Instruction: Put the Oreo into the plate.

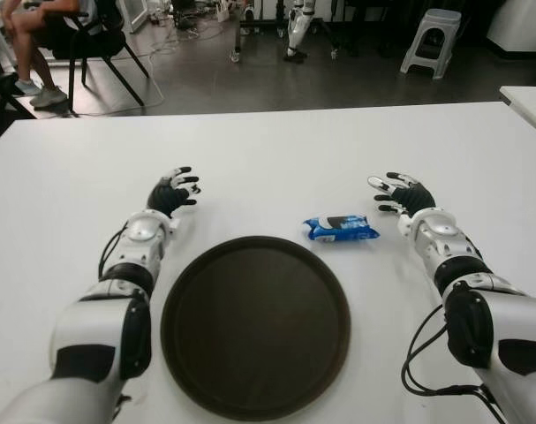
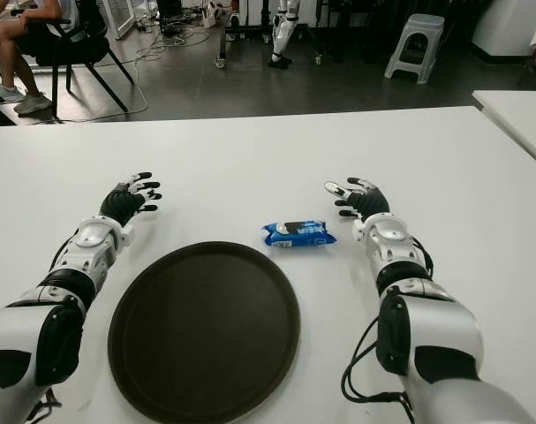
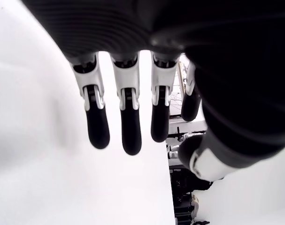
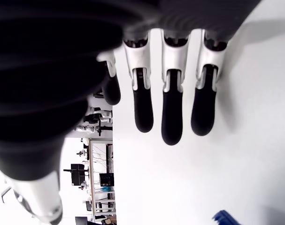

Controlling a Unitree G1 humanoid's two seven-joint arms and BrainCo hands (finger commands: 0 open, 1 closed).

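A blue Oreo packet (image 1: pixel 340 228) lies flat on the white table (image 1: pixel 276 150), just beyond the far right rim of the round dark brown plate (image 1: pixel 255 323). My right hand (image 1: pixel 396 192) hovers to the right of the packet, a short gap away, with its fingers (image 4: pixel 172 112) spread and holding nothing. A corner of the packet (image 4: pixel 225 218) shows in the right wrist view. On the other side, my left hand (image 1: pixel 176 190) sits beyond the plate's far left rim, fingers (image 3: pixel 124 117) stretched out and empty. Nothing lies on the plate.
Beyond the table's far edge is a dark floor with a chair and a seated person (image 1: pixel 47 35) at far left, a grey stool (image 1: pixel 432 40) at far right, and equipment legs between. Another white table's corner (image 1: pixel 528 97) shows at right.
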